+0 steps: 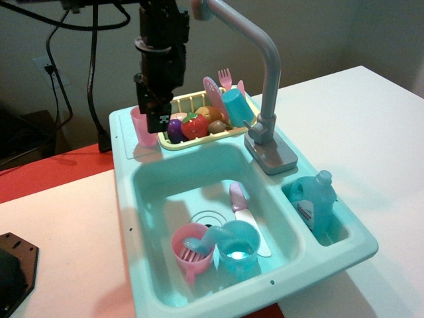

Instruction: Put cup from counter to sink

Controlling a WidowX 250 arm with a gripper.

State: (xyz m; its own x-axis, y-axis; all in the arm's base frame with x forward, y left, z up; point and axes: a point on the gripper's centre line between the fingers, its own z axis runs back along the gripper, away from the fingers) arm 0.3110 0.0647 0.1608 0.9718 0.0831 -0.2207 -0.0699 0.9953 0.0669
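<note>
The pale-pink cup (140, 127) stands upright on the mint-green counter (124, 147) at the back left corner of the sink unit. My gripper (154, 118), black with a small tag on it, hangs just right of the cup and overlaps its right edge. Its jaws are not clear enough for me to tell whether they are open or shut, or whether they hold the cup. The sink (165, 189) lies in front of the cup, below the counter.
The sink holds a pink handled cup (192, 253), a blue cup (237, 248) and a toy knife (242, 213). A yellow rack (192, 103) of toy food stands right of my gripper. The grey faucet (268, 86) rises at the back right. A blue bottle (313, 202) fills the side compartment.
</note>
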